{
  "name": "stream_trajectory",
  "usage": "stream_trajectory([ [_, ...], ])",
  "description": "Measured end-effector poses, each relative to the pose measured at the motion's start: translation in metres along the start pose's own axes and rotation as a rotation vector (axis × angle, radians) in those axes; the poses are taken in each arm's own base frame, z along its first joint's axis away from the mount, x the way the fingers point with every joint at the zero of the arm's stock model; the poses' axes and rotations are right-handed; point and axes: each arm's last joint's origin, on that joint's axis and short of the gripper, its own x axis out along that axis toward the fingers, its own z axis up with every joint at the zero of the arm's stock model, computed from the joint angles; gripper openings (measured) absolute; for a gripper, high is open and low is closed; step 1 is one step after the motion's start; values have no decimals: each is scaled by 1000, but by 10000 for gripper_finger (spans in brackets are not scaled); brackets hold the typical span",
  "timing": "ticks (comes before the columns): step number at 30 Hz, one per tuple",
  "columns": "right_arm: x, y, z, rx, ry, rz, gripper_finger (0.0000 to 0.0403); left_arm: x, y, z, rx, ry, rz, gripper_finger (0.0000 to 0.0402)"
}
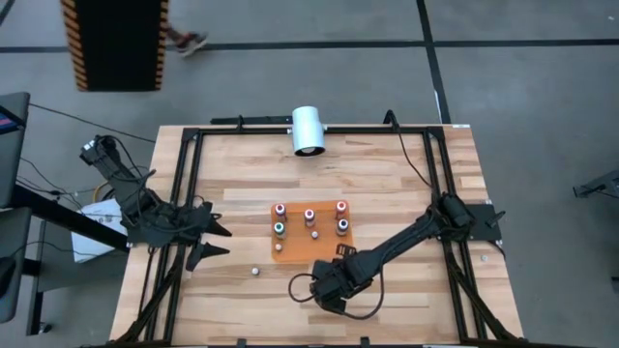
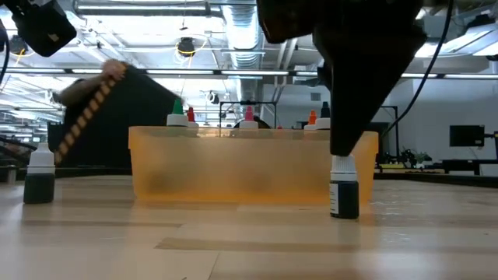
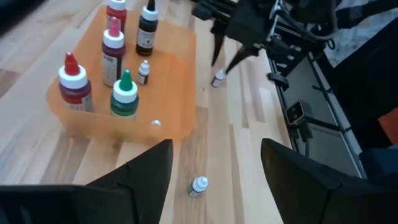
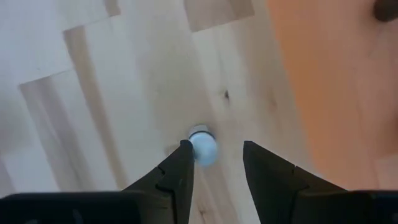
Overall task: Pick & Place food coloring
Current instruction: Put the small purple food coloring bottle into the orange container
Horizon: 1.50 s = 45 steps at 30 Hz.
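Two dark fingers of the right gripper (image 4: 214, 163) stand parted over a white-capped food coloring bottle (image 4: 203, 147). The bottle sits upright on the wooden surface (image 1: 406, 184) just beside the orange tray (image 1: 311, 253). The jaws straddle the cap without touching it, probably lined up for a grasp from above. Six or so bottles stand in the tray, likely its destination. Another stray bottle (image 1: 254, 272) stands near the waiting left gripper (image 1: 208, 242), whose jaws are open.

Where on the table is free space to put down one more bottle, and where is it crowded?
Bare wood lies between the white cylinder and the orange tray, and between the tray and the right arm's base. It is crowded on the tray's near side: the right gripper hangs over a white-capped bottle, and another bottle stands near.
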Motion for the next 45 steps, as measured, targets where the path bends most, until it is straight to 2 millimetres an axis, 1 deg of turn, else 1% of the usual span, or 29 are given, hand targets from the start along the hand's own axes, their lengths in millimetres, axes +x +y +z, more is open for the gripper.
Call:
stream_trajectory([
  [7,3,-5,2,8,6,-7,133,-3,0,0,-5,-6,-20,236],
  [16,3,-4,2,6,4,0,133,-3,0,-1,1,-2,-23,236],
  [21,14,-6,-3,24,9,5,136,-3,0,-1,3,10,-31,236],
  [25,17,-7,-7,31,37,19,137,-3,0,-1,4,20,-42,236],
  [30,17,-8,-5,32,13,-10,136,-3,0,-1,4,20,-42,236],
  [38,17,-7,-4,34,1,0,139,-3,0,-1,4,20,-42,236],
  [45,18,-8,-2,40,-7,5,129,-3,0,-1,5,20,-42,236],
])
